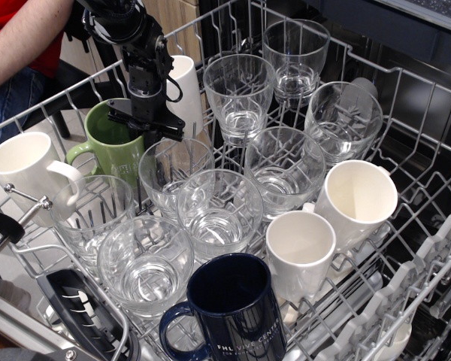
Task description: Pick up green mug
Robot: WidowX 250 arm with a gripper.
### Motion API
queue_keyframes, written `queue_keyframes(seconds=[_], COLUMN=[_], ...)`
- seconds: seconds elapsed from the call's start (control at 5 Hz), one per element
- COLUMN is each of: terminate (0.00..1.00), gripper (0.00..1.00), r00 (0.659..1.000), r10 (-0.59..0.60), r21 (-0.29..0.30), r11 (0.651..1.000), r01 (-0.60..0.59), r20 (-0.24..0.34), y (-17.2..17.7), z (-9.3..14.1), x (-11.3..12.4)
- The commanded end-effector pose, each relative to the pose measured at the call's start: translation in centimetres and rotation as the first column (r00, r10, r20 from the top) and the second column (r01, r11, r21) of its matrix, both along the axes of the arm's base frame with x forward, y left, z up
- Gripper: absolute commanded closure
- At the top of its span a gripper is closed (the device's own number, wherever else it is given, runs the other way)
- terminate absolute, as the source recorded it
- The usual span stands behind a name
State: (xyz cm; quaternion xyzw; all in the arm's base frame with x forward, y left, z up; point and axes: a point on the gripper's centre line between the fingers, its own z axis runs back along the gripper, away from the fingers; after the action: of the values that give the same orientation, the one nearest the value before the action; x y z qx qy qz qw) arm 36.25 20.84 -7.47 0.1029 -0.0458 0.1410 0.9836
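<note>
1. Green mug sits in the dish rack at the far left, leaning a bit, handle sticking out to the left.
2. Gripper is right at the mug's right rim — its black fingers hang over the opening and the right wall, and they're pinched on the rim.
3. Arm comes down from the top left corner.
4. White mug is just left of the green one, handle pointing right, and another white mug stands right behind the gripper.
5. Glass is just to the right and nearer — it overlaps the mug's lower right side from this angle.
6. More glasses fill the middle and far side, two white mugs lean at the near right, and a navy mug sits at the near edge.
7. Somebody's forearm shows at the far left — red shirt, jeans.
</note>
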Motion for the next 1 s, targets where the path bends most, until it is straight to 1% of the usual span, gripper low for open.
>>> queue_keyframes(seconds=[0.0,0.2,0.4,0.6,0.8], terminate=[0.00,0.00,0.00,0.00,0.00], gripper=[1.00,1.00,1.00,1.00,1.00], r00=[0.995,0.992,0.987,0.988,0.985], r10=[0.076,0.107,0.128,0.138,0.163], r21=[-0.045,-0.063,-0.065,-0.090,-0.132], r11=[0.996,0.993,0.990,0.987,0.979], r01=[-0.073,-0.103,-0.123,-0.132,-0.155], r20=[0.062,0.069,0.092,0.069,0.057], y=[1.4,1.6,1.6,1.1,0.9], z=[8.0,10.4,12.4,15.1,18.3], x=[1.9,2.8,2.8,2.3,2.3])
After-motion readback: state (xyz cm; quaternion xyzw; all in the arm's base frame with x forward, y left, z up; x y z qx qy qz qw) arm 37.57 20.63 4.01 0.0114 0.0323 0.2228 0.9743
